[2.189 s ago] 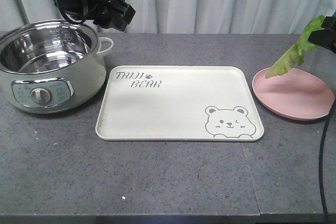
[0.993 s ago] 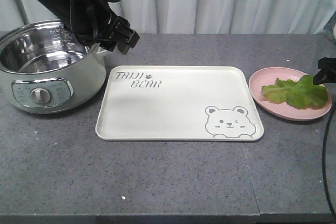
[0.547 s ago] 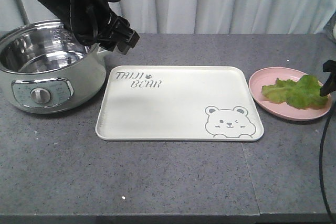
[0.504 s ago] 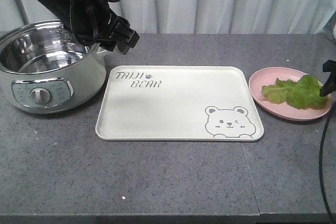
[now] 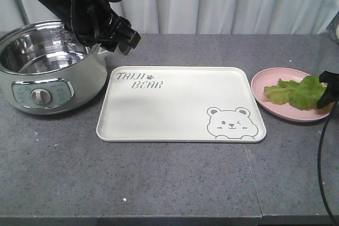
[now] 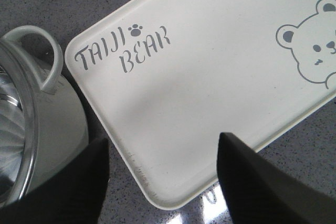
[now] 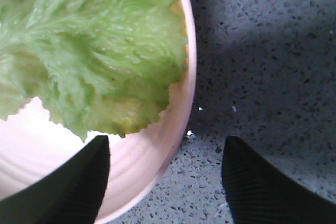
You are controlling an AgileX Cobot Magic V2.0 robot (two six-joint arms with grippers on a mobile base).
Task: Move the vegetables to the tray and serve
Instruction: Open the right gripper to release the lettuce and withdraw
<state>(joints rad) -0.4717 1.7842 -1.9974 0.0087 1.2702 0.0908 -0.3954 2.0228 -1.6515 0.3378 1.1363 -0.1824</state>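
The vegetables (image 5: pixel 296 92), crinkly green lettuce leaves, lie on a round pink plate (image 5: pixel 286 111) at the right. The cream tray (image 5: pixel 180 109) with the bear face sits bare in the middle of the table. My right gripper (image 5: pixel 327 88) is at the plate's right edge. In the right wrist view it (image 7: pixel 165 140) is open and straddles the plate's rim (image 7: pixel 157 166), with the lettuce (image 7: pixel 94 51) just ahead of it. My left gripper (image 5: pixel 127 39) hangs by the pot's handle. Seen from the left wrist, it (image 6: pixel 163 137) is open above the tray's corner (image 6: pixel 173 198).
A pale green electric pot (image 5: pixel 47 72) with a steel bowl stands at the left, close to the tray; its handle (image 6: pixel 37 51) shows in the left wrist view. A curtain hangs behind the grey speckled table (image 5: pixel 175 183). A black cable (image 5: pixel 322 157) hangs at the right.
The lettuce, earlier hanging from my right gripper above the pink plate, now lies on it, released. The left arm came down toward the pot handle. The right gripper dipped to the plate's edge.
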